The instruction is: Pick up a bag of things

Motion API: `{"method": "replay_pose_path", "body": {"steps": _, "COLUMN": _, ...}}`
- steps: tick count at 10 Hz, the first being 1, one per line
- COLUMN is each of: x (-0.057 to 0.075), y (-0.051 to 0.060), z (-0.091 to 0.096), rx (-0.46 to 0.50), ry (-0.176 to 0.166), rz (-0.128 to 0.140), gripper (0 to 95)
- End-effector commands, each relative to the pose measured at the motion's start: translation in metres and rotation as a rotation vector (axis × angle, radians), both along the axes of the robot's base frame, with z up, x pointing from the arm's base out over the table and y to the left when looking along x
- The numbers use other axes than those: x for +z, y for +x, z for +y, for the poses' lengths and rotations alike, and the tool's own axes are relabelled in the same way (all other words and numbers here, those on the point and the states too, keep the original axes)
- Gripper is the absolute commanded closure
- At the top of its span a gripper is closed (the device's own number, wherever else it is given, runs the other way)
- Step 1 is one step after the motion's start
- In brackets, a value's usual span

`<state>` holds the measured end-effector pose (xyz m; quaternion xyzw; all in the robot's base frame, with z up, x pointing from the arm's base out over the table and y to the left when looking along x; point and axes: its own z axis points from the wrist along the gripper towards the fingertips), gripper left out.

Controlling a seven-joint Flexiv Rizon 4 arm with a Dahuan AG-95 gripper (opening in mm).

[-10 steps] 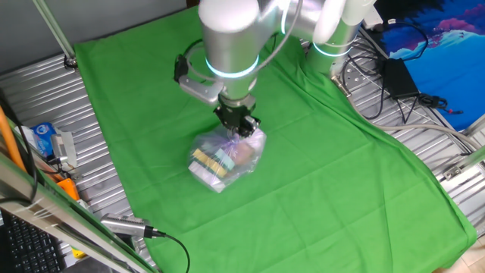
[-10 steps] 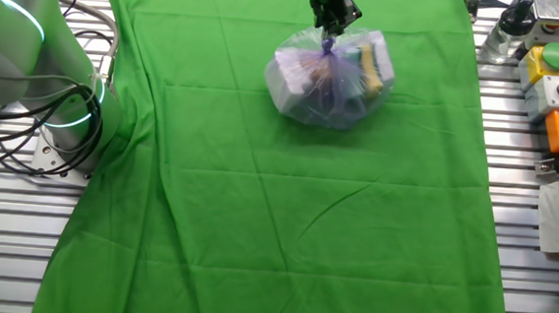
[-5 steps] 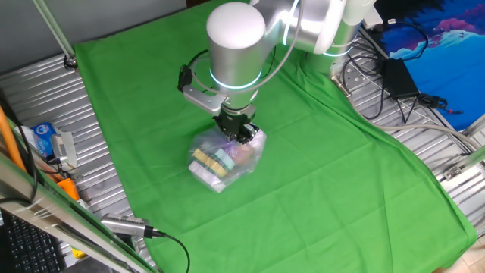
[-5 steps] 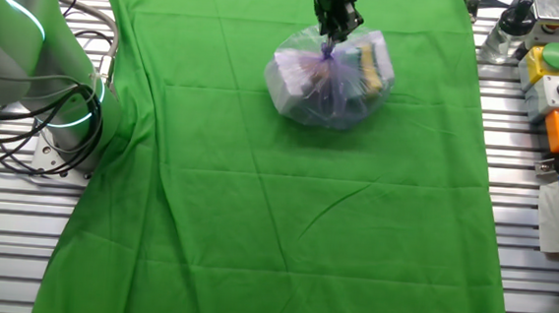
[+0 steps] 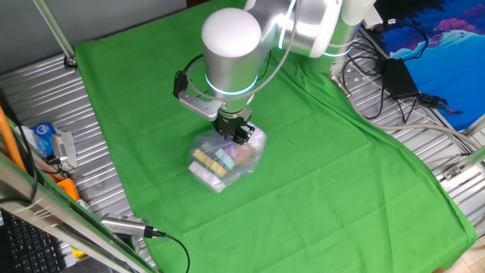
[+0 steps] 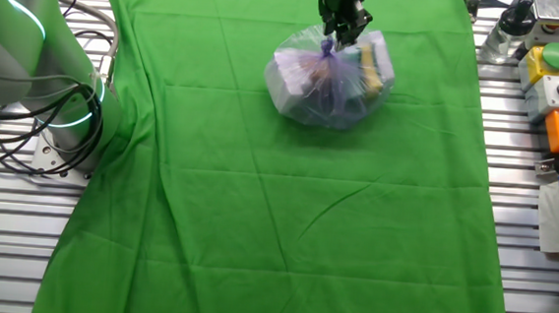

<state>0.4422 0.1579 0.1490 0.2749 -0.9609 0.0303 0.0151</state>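
Note:
The bag of things (image 5: 224, 158) is a small clear crinkly plastic bag lying on the green cloth (image 5: 303, 174), with yellow, teal and white items showing through it. Its gathered purple-tinged top (image 6: 328, 49) points toward the arm. My gripper (image 5: 234, 133) hangs straight down at that gathered top, its dark fingers (image 6: 342, 27) right by the knot. The jaws look slightly apart just beside the top, and the bag (image 6: 329, 77) still rests on the cloth.
A blue-and-white packet (image 5: 45, 138) and orange parts lie on the metal table at the left edge. The arm's base (image 6: 30, 50) with its cables stands beside the cloth. Control boxes with buttons (image 6: 558, 92) sit off the cloth's other side.
My gripper has turned a little and shifted slightly over the bag's top, dropping a bit lower. The bag has not moved.

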Motion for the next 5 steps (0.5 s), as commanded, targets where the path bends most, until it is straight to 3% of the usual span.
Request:
{"method": "replay_pose_path", "body": {"steps": 1, "x": -0.0017, "y": 0.0011, "z": -0.0012, "rx": 0.000, "ry": -0.010, "rz": -0.001, "gripper": 57.0}}
{"method": "replay_pose_path", "body": {"steps": 5, "x": -0.0099, "y": -0.0009, "z": -0.0030, "rx": -0.004, "ry": -0.011, "rz": -0.003, "gripper": 57.0}}
